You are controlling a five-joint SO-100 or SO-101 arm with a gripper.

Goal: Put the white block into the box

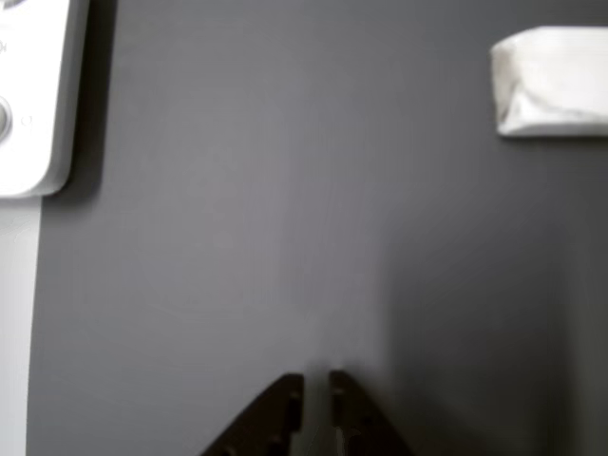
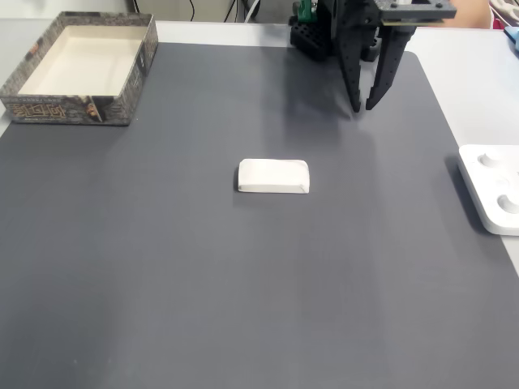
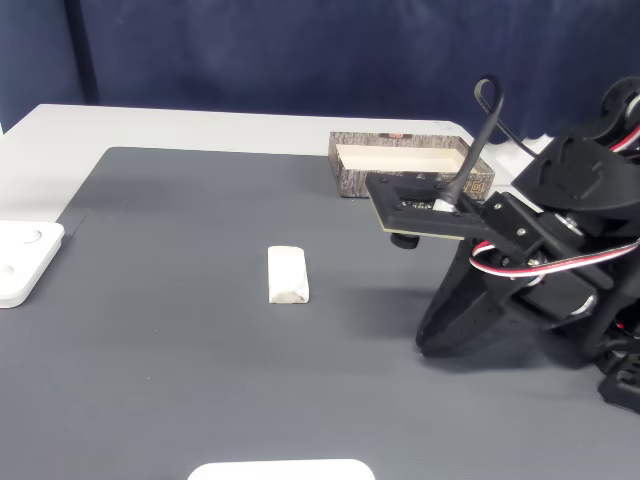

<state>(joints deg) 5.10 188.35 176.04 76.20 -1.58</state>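
The black two-finger end effector (image 2: 362, 107) hangs nearly closed and empty above the dark grey tabletop (image 2: 243, 284), so the small white oblong block (image 2: 273, 176) lies alone, far from the cream-lined box (image 2: 77, 109).

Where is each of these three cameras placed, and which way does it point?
Other view: rides by the gripper, looking down at the mat; fingertips show.
A fixed view: faces the arm across the table; gripper hangs at the far edge.
Another fixed view: looks from the side; arm at right.
Both fixed views share the white block and the box.
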